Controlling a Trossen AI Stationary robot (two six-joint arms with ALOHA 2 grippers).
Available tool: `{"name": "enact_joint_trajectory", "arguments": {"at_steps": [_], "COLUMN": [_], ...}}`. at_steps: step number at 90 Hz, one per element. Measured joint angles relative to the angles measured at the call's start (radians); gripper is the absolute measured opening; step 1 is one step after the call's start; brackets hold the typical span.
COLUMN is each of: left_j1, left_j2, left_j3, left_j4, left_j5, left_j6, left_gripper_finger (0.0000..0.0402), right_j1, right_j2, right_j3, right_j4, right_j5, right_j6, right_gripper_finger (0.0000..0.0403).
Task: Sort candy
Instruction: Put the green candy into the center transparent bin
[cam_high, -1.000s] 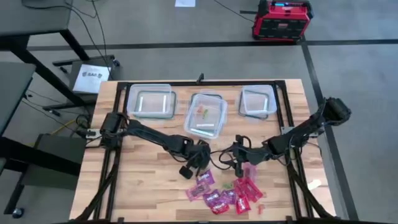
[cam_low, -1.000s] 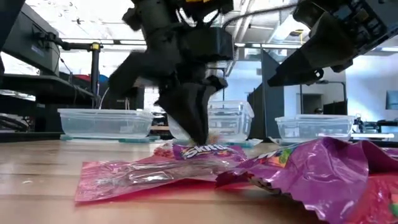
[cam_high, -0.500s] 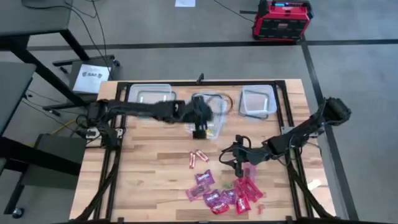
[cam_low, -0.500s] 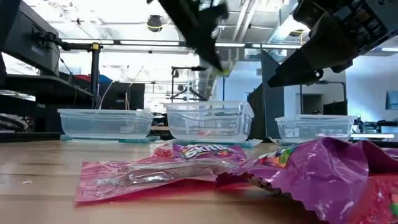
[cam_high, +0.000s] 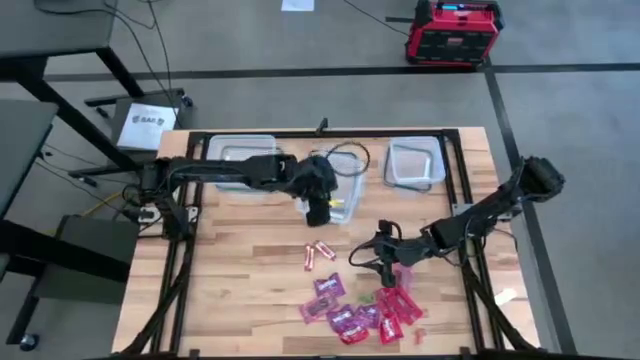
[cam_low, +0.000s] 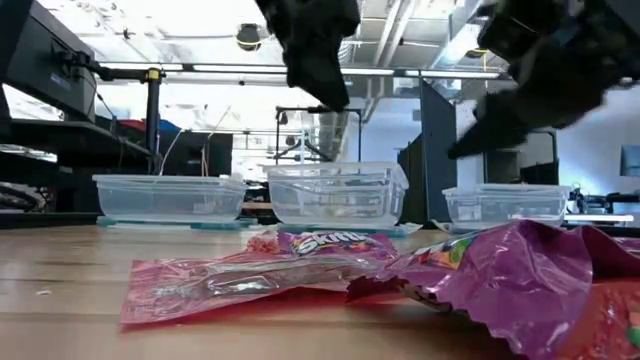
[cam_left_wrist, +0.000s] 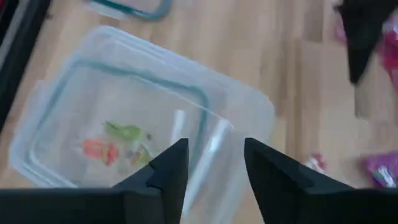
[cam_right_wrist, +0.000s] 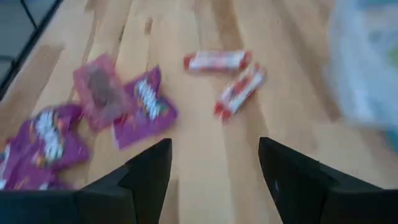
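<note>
Containers line the far edge of the bench (cam_high: 240, 260): a left container (cam_high: 240, 160), a middle container (cam_high: 340, 195) and a right container (cam_high: 415, 163). Over the middle container's near edge hangs the left gripper (cam_high: 318, 207), fingers parted with nothing between them; a few small green and orange sweets (cam_left_wrist: 115, 144) lie inside that box. Two red-and-white candy sticks (cam_high: 318, 252) lie on the wood at six o'clock from this gripper. Toward four o'clock, the main candy pile (cam_high: 365, 312) of pink and red packets sits near the front edge. The right gripper (cam_high: 385, 252) hovers open and empty just at twelve o'clock of the pile.
</note>
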Motion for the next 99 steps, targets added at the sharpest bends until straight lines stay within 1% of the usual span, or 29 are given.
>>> {"name": "enact_joint_trajectory", "arguments": {"at_steps": [8,20,31,38,46,52,66,74,79,86,92,99], "left_j1": [-0.046,-0.097,-0.128,-0.141,-0.148,-0.152,-0.165,-0.171,-0.172,-0.172,-0.173,-0.173], "left_j2": [-0.002,-0.002,-0.002,-0.002,-0.002,-0.002,-0.002,-0.002,-0.001,-0.002,-0.002,-0.002], "left_j3": [0.003,0.003,0.003,0.003,0.003,0.003,0.003,0.003,0.003,0.003,0.003,0.003], "left_j4": [-0.031,-0.122,-0.185,-0.199,-0.194,-0.196,-0.203,-0.216,-0.217,-0.219,-0.223,-0.227], "left_j5": [-0.002,-0.005,-0.018,-0.017,-0.022,-0.029,-0.030,-0.030,-0.030,-0.030,-0.031,-0.031], "left_j6": [0.015,0.021,0.001,-0.019,-0.042,-0.051,-0.077,-0.080,-0.082,-0.088,-0.097,-0.100], "left_gripper_finger": [0.0138,0.0135,0.0134,0.0134,0.0134,0.0134,0.0134,0.0134,0.0134,0.0134,0.0134,0.0134], "right_j1": [-0.001,0.032,0.075,0.082,0.077,0.067,0.062,0.062,0.057,0.042,0.029,0.011], "right_j2": [0.021,0.068,0.120,0.160,0.209,0.249,0.328,0.364,0.385,0.404,0.407,0.394], "right_j3": [0.003,0.067,0.154,0.205,0.245,0.269,0.315,0.337,0.348,0.358,0.359,0.359], "right_j4": [-0.008,-0.003,-0.139,-0.212,-0.256,-0.270,-0.284,-0.283,-0.285,-0.299,-0.308,-0.331], "right_j5": [-0.093,-0.192,-0.297,-0.321,-0.342,-0.356,-0.451,-0.474,-0.482,-0.519,-0.532,-0.532], "right_j6": [0.019,-0.098,-0.205,-0.225,-0.239,-0.231,-0.178,-0.179,-0.179,-0.179,-0.179,-0.197], "right_gripper_finger": [0.0226,0.0226,0.0219,0.0211,0.0201,0.0195,0.0184,0.0174,0.0163,0.0132,0.0091,0.0034]}}
